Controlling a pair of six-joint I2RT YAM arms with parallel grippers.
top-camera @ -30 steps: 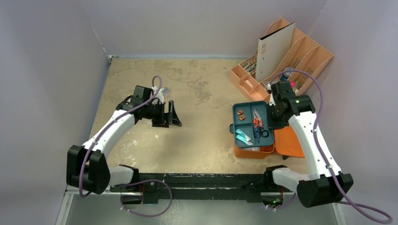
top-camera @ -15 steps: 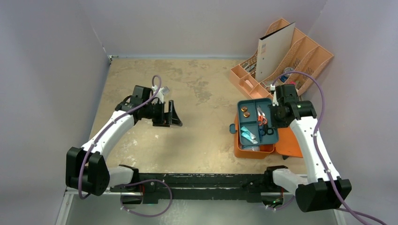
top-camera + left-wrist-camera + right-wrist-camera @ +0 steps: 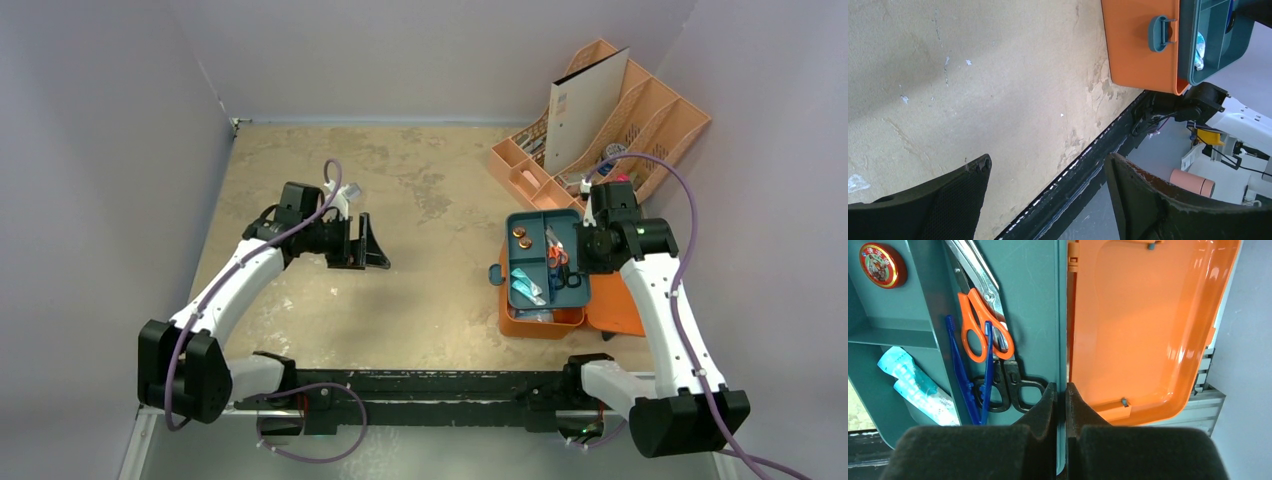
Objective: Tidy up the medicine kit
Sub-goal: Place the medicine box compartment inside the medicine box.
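Observation:
The orange medicine kit (image 3: 540, 322) stands open at the right front, its lid (image 3: 615, 305) lying flat to the right. My right gripper (image 3: 590, 250) is shut on the right wall of the dark teal tray (image 3: 545, 214) and holds it over the kit's base. In the right wrist view the gripper (image 3: 1061, 390) pinches the tray wall (image 3: 1038, 300) beside the lid (image 3: 1143, 325). The tray holds orange-handled scissors (image 3: 980, 325), blue tweezers (image 3: 960, 370), pale blue packets (image 3: 918, 385) and two round tins (image 3: 877, 265). My left gripper (image 3: 372, 243) is open and empty at mid-table; its view (image 3: 1046, 159) shows the kit (image 3: 1138, 45).
A pale peach desk organizer (image 3: 640, 110) with an upright binder (image 3: 585, 105) stands at the back right, close behind my right arm. A black rail (image 3: 430, 385) runs along the table's front edge. Walls close in on both sides.
My right gripper has carried the teal tray a little to the right, over the kit's base. The left arm has barely moved.

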